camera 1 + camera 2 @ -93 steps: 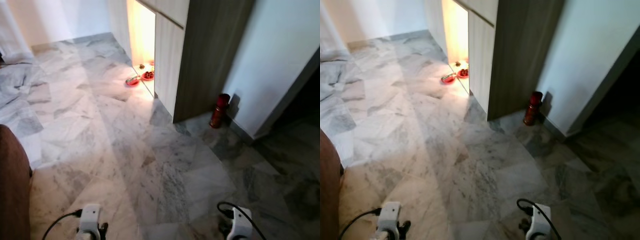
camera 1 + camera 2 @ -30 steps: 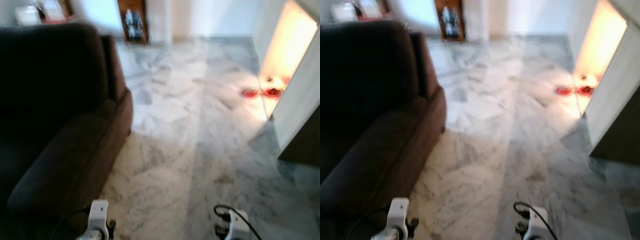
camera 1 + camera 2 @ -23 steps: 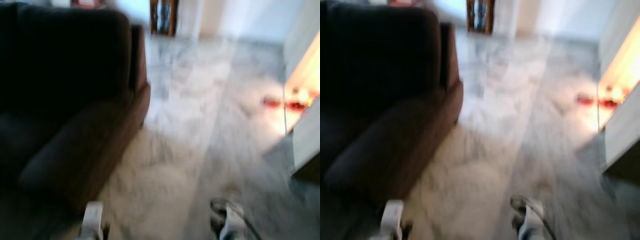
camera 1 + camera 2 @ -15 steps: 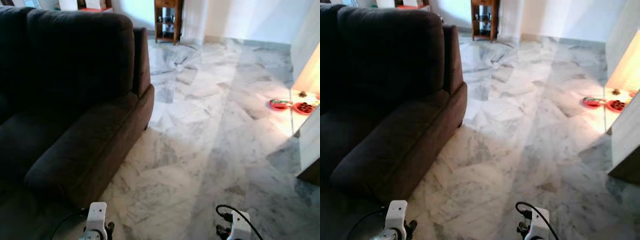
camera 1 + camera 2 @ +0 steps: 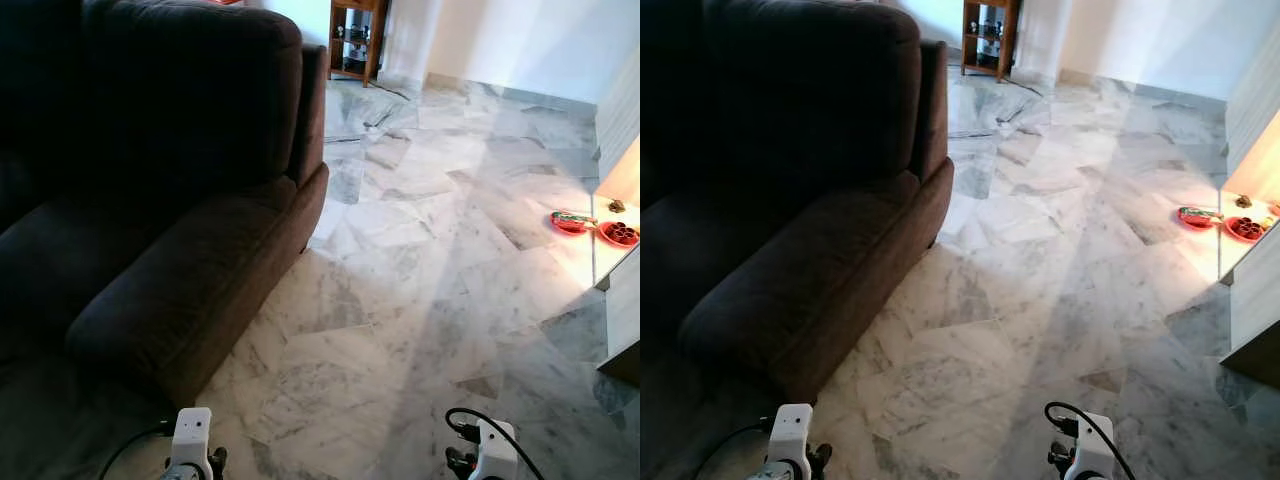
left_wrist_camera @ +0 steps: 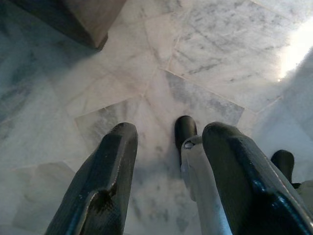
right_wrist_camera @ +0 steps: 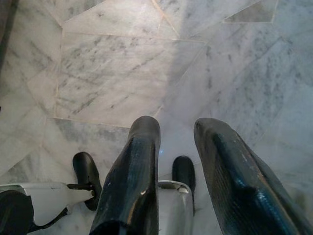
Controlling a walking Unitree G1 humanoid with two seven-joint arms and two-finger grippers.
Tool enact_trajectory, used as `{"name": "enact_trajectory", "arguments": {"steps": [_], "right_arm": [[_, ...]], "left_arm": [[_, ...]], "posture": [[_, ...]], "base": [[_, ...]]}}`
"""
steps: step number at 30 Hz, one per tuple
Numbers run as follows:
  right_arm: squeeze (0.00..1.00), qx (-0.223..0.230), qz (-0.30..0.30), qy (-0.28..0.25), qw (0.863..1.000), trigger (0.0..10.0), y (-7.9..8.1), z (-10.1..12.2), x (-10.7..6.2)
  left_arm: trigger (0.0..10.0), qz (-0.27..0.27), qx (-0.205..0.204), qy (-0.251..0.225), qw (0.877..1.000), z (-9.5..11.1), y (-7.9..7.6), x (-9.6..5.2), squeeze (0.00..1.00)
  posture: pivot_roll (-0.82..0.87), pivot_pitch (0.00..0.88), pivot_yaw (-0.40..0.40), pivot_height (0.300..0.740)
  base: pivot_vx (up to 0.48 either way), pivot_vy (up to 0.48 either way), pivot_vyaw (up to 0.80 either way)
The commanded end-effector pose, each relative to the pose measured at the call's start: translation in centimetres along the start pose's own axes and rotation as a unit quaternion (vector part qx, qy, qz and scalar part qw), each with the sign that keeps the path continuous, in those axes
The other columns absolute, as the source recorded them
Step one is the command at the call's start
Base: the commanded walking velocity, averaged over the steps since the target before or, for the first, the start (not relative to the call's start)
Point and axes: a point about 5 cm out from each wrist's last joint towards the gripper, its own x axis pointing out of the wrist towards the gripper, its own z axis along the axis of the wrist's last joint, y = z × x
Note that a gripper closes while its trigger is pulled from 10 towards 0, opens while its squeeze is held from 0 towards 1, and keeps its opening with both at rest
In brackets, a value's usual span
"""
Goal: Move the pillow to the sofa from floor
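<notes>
Right now the robot stands on the marble floor beside the dark brown sofa, whose near armrest runs toward the lower left corner of the head view. Both arms hang low: the left gripper points straight down at bare tiles with its two black fingers spread apart and nothing between them, and the right gripper hangs the same way, fingers parted and empty. No pillow can be made out on the stretch of floor in sight, nor on the sofa's seat or armrest, so I'd judge the step in hand to be finding it. To do that well, the robot would want to turn or walk slowly enough for the head camera to stay sharp, sweep the floor along the sofa's front edge and round its far end, and keep the arms tucked so the fingers don't brush the upholstery. At the right edge of the floor, by a lit cabinet opening, lie two small red dishes; a wooden shelf unit stands against the far wall. Steering clear of the dishes seems wise
</notes>
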Motion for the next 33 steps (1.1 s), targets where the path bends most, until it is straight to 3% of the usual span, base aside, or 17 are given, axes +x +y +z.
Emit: {"name": "enact_trajectory", "arguments": {"steps": [1,14,33], "right_arm": [[0.00,0.004,-0.004,0.012,1.000,10.0,0.0,-0.7,-0.1],[0.00,0.008,0.002,0.019,1.000,10.0,1.3,-1.4,0.0],[0.00,0.004,-0.001,0.020,1.000,10.0,0.6,-1.4,-0.1]], "left_arm": [[10.0,0.008,-0.004,0.013,1.000,-0.8,0.5,-0.2,0.00],[10.0,0.015,0.001,0.022,1.000,-1.4,1.5,-0.4,0.00],[10.0,0.012,-0.004,0.021,1.000,-1.3,0.9,-0.3,0.00]], "posture": [[-0.05,0.000,-0.012,0.740],[-0.05,0.000,0.004,0.740],[-0.04,0.000,-0.012,0.740]], "base": [[0.000,0.345,0.00],[0.000,0.351,0.00],[0.000,0.391,0.00]]}}
